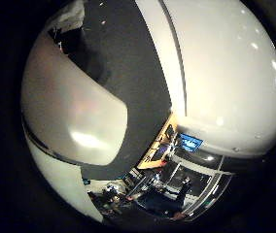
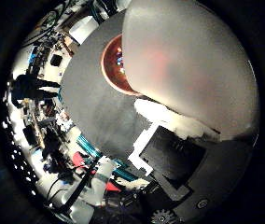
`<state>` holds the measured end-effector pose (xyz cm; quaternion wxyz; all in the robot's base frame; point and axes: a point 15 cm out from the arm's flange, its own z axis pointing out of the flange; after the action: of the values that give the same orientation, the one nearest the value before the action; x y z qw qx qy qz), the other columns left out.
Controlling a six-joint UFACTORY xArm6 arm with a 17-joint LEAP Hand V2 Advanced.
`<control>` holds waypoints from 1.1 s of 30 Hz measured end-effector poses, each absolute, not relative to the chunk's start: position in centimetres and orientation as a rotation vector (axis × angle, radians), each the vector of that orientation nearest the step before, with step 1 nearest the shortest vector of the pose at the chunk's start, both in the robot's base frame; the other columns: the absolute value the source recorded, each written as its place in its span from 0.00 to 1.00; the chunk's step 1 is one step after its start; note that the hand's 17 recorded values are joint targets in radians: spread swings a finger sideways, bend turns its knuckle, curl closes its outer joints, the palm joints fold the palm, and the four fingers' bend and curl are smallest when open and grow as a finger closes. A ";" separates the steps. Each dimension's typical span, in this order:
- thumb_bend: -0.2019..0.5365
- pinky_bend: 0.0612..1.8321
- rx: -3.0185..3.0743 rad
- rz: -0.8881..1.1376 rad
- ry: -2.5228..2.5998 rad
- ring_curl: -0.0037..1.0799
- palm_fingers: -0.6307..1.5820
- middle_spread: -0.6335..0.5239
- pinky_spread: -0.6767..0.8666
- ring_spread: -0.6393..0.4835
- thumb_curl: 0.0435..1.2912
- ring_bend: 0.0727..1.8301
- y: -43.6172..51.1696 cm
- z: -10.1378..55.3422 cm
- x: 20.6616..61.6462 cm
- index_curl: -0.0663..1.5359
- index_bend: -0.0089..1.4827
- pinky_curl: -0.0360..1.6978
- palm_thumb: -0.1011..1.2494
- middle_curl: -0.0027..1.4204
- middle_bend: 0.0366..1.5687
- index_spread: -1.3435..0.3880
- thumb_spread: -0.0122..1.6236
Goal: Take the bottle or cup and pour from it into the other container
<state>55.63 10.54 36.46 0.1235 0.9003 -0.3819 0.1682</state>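
While you look out from the little-finger side of the palm, a pale, translucent, smooth-walled cup [image 1: 75,116] fills much of the view, pressed close against the palm, with the dark grey matte tabletop [image 1: 143,73] showing past its edge and the room's white ceiling beyond that. From the thumb side you see that tabletop spread wide, and on it a round reddish-brown bowl [image 2: 111,65] holding small coloured bits, its far rim hidden by the cup. That cup looms large here too, tilted so its rounded wall overlaps the bowl's edge; whether they touch, you cannot tell. Next to it, the white and black hand [image 2: 170,154] shows one white finger [image 2: 170,119] lying along the cup's wall, so the hand is closed round the cup, gripping it against the palm.
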 end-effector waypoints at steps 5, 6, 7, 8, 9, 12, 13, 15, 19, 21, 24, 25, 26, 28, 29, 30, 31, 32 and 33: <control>0.23 0.58 2.619 0.493 -1.110 0.65 0.77 0.27 0.18 0.33 0.43 0.66 10.4 36.4 55.7 0.77 0.18 0.47 0.66 0.70 0.55 0.40 0.50; 0.23 0.59 2.615 0.499 -1.107 0.65 0.77 0.27 0.18 0.33 0.43 0.66 10.3 36.5 55.7 0.77 0.18 0.47 0.66 0.70 0.55 0.40 0.50; 0.23 0.59 2.615 0.501 -1.107 0.65 0.77 0.27 0.18 0.33 0.43 0.66 10.2 36.5 55.8 0.77 0.18 0.47 0.66 0.70 0.55 0.40 0.50; 0.23 0.59 2.612 0.500 -1.108 0.65 0.77 0.27 0.18 0.33 0.43 0.66 10.2 36.4 55.8 0.77 0.18 0.46 0.66 0.70 0.55 0.40 0.50; 0.23 0.59 2.610 0.495 -1.110 0.64 0.77 0.27 0.19 0.33 0.43 0.66 10.0 36.3 55.8 0.77 0.18 0.46 0.66 0.70 0.55 0.40 0.50; 0.23 0.59 2.609 0.497 -1.111 0.64 0.77 0.27 0.19 0.33 0.43 0.66 10.0 36.3 55.9 0.77 0.18 0.46 0.66 0.70 0.55 0.40 0.50; 0.23 0.59 2.609 0.498 -1.111 0.64 0.77 0.27 0.19 0.33 0.43 0.66 9.9 36.3 55.9 0.77 0.18 0.46 0.66 0.70 0.55 0.40 0.50; 0.23 0.59 2.610 0.499 -1.111 0.64 0.77 0.27 0.19 0.33 0.43 0.66 10.0 36.3 55.9 0.77 0.18 0.46 0.66 0.70 0.56 0.40 0.50; 0.23 0.59 2.603 0.507 -1.107 0.64 0.77 0.27 0.19 0.33 0.43 0.66 9.8 36.4 56.0 0.77 0.18 0.46 0.66 0.70 0.56 0.40 0.50; 0.23 0.59 2.601 0.514 -1.104 0.64 0.77 0.27 0.19 0.33 0.43 0.66 9.7 36.5 56.1 0.77 0.18 0.46 0.66 0.70 0.56 0.40 0.50; 0.23 0.59 2.601 0.513 -1.104 0.64 0.77 0.27 0.19 0.33 0.43 0.66 9.7 36.4 56.1 0.77 0.19 0.46 0.65 0.70 0.56 0.40 0.50; 0.23 0.59 2.599 0.514 -1.103 0.64 0.77 0.27 0.19 0.33 0.43 0.66 9.7 36.5 56.1 0.77 0.19 0.46 0.65 0.70 0.56 0.40 0.50; 0.23 0.59 2.597 0.517 -1.102 0.64 0.77 0.27 0.19 0.33 0.43 0.66 9.6 36.5 56.1 0.77 0.19 0.46 0.65 0.70 0.56 0.40 0.50; 0.23 0.59 2.593 0.524 -1.096 0.64 0.77 0.27 0.19 0.33 0.43 0.66 9.6 36.6 56.2 0.77 0.19 0.46 0.65 0.70 0.56 0.40 0.50; 0.23 0.59 2.592 0.526 -1.094 0.64 0.77 0.27 0.19 0.33 0.43 0.66 9.6 36.6 56.2 0.77 0.19 0.46 0.65 0.70 0.56 0.40 0.50; 0.23 0.59 2.592 0.526 -1.094 0.64 0.77 0.27 0.19 0.33 0.43 0.66 9.6 36.6 56.2 0.77 0.19 0.46 0.65 0.70 0.56 0.40 0.50; 0.23 0.59 2.593 0.526 -1.093 0.64 0.77 0.27 0.19 0.33 0.43 0.66 9.6 36.6 56.2 0.77 0.19 0.46 0.65 0.70 0.56 0.40 0.50; 0.23 0.59 2.593 0.525 -1.092 0.64 0.77 0.27 0.19 0.33 0.43 0.66 9.7 36.6 56.1 0.77 0.19 0.46 0.65 0.70 0.56 0.40 0.50; 0.23 0.59 2.592 0.524 -1.092 0.64 0.77 0.27 0.19 0.33 0.43 0.67 9.7 36.6 56.1 0.77 0.19 0.46 0.65 0.70 0.56 0.40 0.50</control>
<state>56.11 9.67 36.57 0.1396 0.8971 -0.3778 0.1815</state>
